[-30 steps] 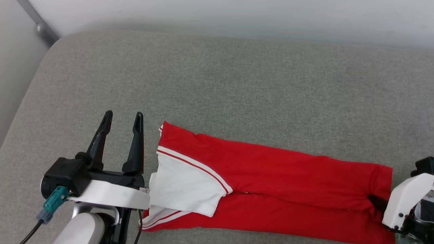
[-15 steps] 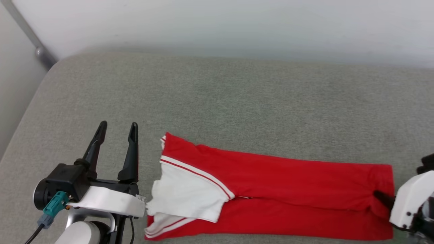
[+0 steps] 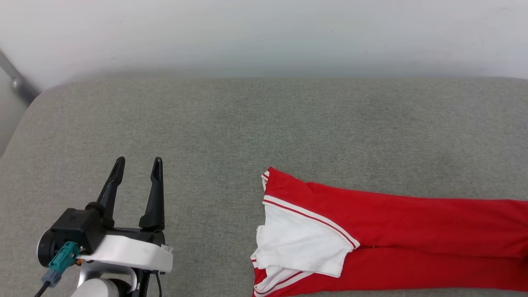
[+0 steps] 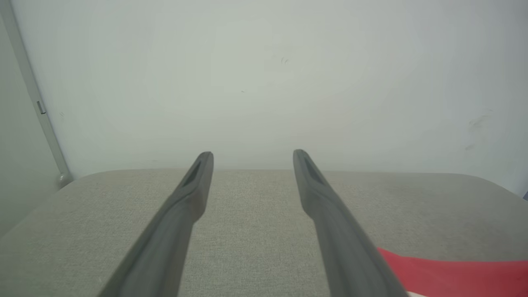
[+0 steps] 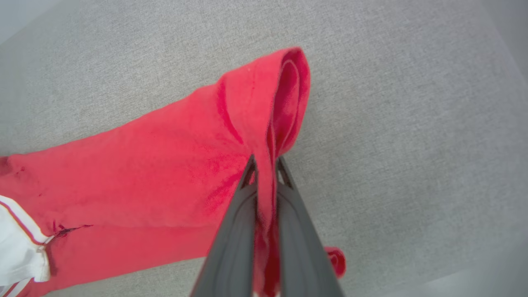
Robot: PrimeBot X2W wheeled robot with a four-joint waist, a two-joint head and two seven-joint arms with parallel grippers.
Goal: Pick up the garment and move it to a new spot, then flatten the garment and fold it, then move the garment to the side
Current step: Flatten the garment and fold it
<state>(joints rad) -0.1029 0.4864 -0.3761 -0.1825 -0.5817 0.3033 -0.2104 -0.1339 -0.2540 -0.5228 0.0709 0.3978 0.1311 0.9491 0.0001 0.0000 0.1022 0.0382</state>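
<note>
The red jersey-style T-shirt with white short sleeves point(image 3: 412, 222) lies on a grey woven fabric surface point(image 3: 247, 123), folded lengthwise into a long narrow strip. In the head view its long axis runs almost straight across from left to right, the right end dipping slightly. The sleeve end points towards the robot's left and stops near the middle of the view. The other end runs off the right edge.

At the left end one white sleeve point(image 3: 297, 243) lies folded flat on top of the red body, and a red-and-white striped trim point(image 3: 309, 216) borders it along its slanting upper edge. A second striped edge peeks out below it. The red cloth is mostly smooth, with a seam-like crease running down the middle of the strip.

In the right wrist view the right gripper point(image 5: 266, 163) has its two dark fingers pressed together on a bunched fold of red fabric at the plain red end (the cloth above the fingertips curls into an open loop). The left gripper point(image 3: 138, 161) sits well apart from the shirt, to its left. Its fingers are spread wide and hold nothing, and they point at the pale wall point(image 3: 264, 33) beyond.
</note>
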